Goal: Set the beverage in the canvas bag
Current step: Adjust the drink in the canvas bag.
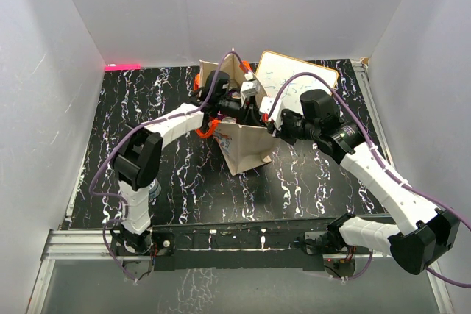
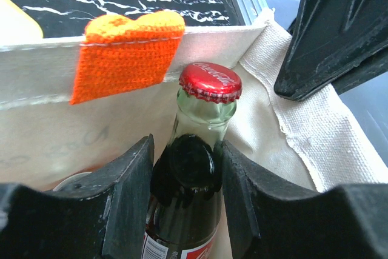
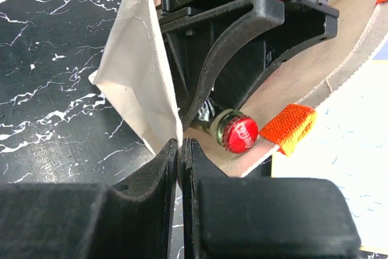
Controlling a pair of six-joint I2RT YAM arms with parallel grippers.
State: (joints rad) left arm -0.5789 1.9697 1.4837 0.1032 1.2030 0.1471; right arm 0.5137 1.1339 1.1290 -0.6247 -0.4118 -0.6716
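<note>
The beverage is a glass cola bottle with a red cap, standing inside the canvas bag. My left gripper is shut on the bottle's neck, one finger pressing each side. An orange cloth handle sits on the bag's rim just behind the cap. In the right wrist view the red cap of the beverage shows inside the beige canvas bag, under the left gripper's black frame. My right gripper is shut on the bag's rim cloth. From above, the canvas bag stands mid-table between both arms.
A white board with a wooden frame lies just behind the bag on the right. The black marbled tabletop is closed in by white walls. A metal rail runs along its right edge. A pink strip marks the far left corner.
</note>
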